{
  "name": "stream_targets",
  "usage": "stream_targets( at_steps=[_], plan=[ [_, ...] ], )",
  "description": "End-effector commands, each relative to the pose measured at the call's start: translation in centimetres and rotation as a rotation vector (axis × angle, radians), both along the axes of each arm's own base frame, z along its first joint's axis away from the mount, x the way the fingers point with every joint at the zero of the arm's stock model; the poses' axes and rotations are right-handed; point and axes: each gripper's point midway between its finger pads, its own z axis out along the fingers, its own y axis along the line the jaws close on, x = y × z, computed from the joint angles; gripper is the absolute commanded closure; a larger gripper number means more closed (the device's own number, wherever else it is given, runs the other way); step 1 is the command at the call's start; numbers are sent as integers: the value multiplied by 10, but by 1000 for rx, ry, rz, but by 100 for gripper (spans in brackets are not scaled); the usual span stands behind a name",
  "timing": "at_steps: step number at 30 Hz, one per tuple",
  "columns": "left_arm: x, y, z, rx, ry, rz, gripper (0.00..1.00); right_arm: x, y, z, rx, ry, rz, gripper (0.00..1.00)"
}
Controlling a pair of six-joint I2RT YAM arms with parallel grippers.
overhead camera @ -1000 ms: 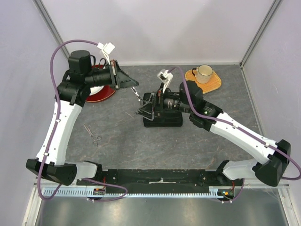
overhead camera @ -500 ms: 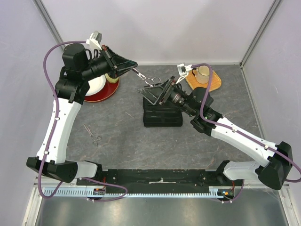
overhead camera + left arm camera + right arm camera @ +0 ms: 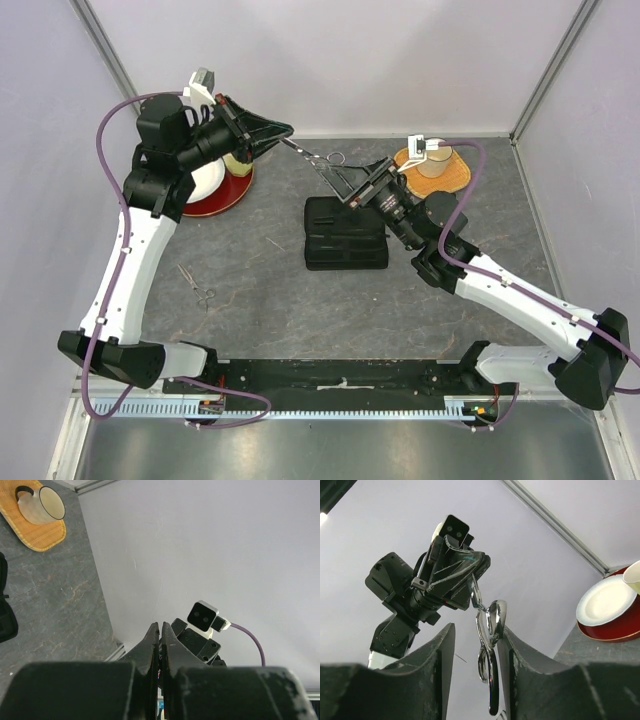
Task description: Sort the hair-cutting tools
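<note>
A pair of slim silver scissors (image 3: 318, 158) hangs in the air above the back of the table. My left gripper (image 3: 290, 133) is shut on its blades. In the right wrist view the scissors (image 3: 490, 630) hang handle-down from the left gripper (image 3: 472, 572). Their finger rings sit between the jaws of my right gripper (image 3: 476, 630). The right finger (image 3: 530, 675) touches one ring; the left finger stands apart from them. My right gripper (image 3: 345, 175) is open around the handle. In the left wrist view the left gripper (image 3: 160, 626) shows its jaws pressed together. A second pair of scissors (image 3: 197, 283) lies on the table at the left.
A black zip case (image 3: 345, 232) lies mid-table under the right arm. A red plate (image 3: 215, 190) with a white dish on it stands at the back left. A cup (image 3: 434, 153) on a woven mat (image 3: 455, 175) sits at the back right.
Both arms have risen toward the back wall with the scissors held by the left gripper. My right gripper has come up around the handle rings and its jaws have narrowed.
</note>
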Motion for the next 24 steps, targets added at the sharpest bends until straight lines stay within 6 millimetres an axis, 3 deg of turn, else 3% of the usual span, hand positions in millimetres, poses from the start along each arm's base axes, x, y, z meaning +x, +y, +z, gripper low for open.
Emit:
stream_targets(
  at_steps=[1, 8, 11, 12, 14, 15, 18, 21, 23, 24],
  plan=[
    [-4, 0, 18, -59, -36, -4, 98, -2, -9, 27, 93, -28, -13, 56],
    [-4, 0, 16, -59, -33, -1, 98, 3, -8, 18, 87, 12, -24, 82],
    [-2, 2, 9, -55, -34, 15, 95, 10, -14, 9, 69, 49, -72, 98],
    [0, 2, 1, -52, -19, 17, 78, 14, -16, 4, 60, 70, -96, 100],
    [-1, 2, -4, -46, -24, 18, 58, 19, -17, -8, 7, 111, -123, 100],
    [0, 3, -14, -29, -16, 19, 41, 21, -19, -10, -9, 116, -137, 100],
    [1, 4, -38, 31, -5, 19, 30, 29, -29, -28, -93, 166, -192, 100],
    [3, 8, -70, 115, 31, 19, 27, 47, -49, -57, -210, 255, -262, 100],
    [5, 9, -89, 158, 51, 18, 27, 52, -56, -87, -303, 310, -237, 100],
    [7, 10, -108, 199, 64, 8, 27, 63, -72, -100, -331, 346, -269, 100]
  ],
)
